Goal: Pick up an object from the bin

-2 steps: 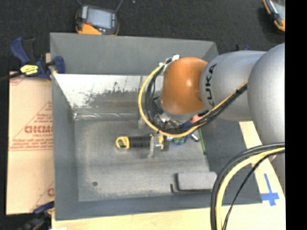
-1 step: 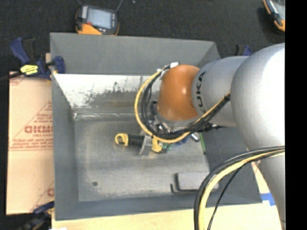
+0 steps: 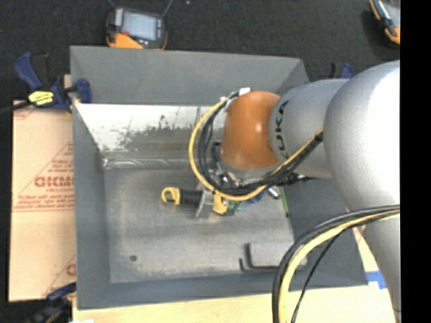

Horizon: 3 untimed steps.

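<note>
My gripper hangs low over the middle of the bin, mostly covered by the arm's wrist. Right under it lies a small black tool with yellow ends. The tool's yellow loop end points left and is free of the gripper, while its right part runs beneath the gripper. A bit of green shows just right of the gripper, too hidden to name.
A black L-shaped bar lies near the bin's front right corner. A small dark speck sits on the floor at the front left. The arm and its cables cover the bin's right side.
</note>
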Each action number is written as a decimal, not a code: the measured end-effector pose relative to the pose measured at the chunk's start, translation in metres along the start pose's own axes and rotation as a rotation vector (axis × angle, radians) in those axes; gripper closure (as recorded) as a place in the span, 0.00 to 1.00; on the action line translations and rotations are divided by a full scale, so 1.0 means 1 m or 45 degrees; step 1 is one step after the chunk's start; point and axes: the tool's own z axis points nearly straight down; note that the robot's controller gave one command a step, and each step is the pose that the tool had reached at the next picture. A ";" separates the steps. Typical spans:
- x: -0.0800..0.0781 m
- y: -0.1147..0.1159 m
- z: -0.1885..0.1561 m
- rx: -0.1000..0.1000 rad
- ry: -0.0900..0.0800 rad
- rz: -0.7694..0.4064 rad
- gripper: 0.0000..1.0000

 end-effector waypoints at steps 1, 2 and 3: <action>0.003 -0.001 -0.022 0.002 0.013 0.001 1.00; 0.000 0.000 -0.063 -0.001 0.000 -0.001 1.00; -0.002 0.000 -0.081 -0.003 -0.006 -0.001 1.00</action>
